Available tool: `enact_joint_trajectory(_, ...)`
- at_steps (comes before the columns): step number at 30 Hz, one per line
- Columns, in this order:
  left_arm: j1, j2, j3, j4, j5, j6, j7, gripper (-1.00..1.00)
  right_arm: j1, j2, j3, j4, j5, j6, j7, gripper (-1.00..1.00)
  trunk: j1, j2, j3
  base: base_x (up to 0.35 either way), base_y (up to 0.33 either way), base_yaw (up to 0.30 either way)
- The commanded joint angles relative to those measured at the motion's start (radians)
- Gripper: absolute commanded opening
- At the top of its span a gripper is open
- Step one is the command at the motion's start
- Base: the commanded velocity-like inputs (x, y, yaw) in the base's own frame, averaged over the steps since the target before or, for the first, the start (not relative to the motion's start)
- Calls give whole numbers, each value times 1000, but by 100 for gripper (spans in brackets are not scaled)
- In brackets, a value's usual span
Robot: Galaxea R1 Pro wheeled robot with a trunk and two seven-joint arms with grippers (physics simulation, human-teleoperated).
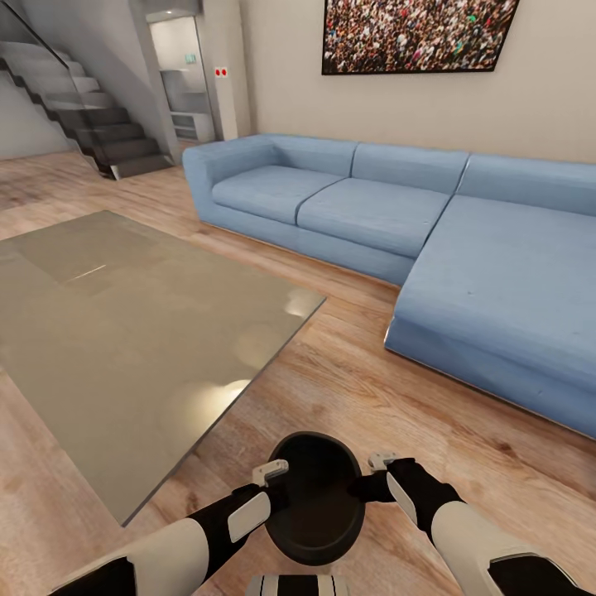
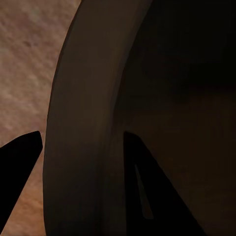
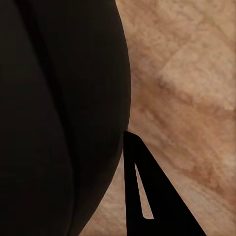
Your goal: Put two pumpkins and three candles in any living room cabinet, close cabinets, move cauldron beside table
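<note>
Right now the cauldron [image 1: 315, 497] hangs upright, mouth up, no real long axis, near centre over the wood floor [image 1: 372, 389], just right of the table [image 1: 124, 331] edge. Left gripper [image 1: 277, 494] straddles its rim; right gripper [image 1: 371, 486] presses the outer wall, closure unclear. Risk: uneven arm motion tips or drops it.

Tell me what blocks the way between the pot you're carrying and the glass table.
Nothing visible does. The pot hangs between the left claw and right claw, above bare wooden floor, just off the table edge.
</note>
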Motion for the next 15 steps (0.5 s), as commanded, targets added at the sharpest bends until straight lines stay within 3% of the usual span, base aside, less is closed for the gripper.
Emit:
enact_joint_trajectory(1,0,1,2,6,-7,1,1,-100,1,2,11,-1,-15,1,2,-100,0,0,0,0,0,0)
enact_joint_trajectory(9,0,1,3,7,-7,2,2,-100,1,2,11,-2,-15,1,2,-100,0,0,0,0,0,0)
enact_joint_trajectory(10,0,1,4,9,-7,2,2,100,1,2,11,-2,-15,1,2,-100,0,0,0,0,0,0)
enact_joint_trajectory(11,-1,1,4,12,-7,4,3,100,1,2,11,-2,-15,1,2,100,0,0,0,0,0,0)
enact_joint_trajectory(15,-2,2,5,9,-8,4,3,100,1,0,11,-2,-15,1,2,100,0,0,0,0,0,0)
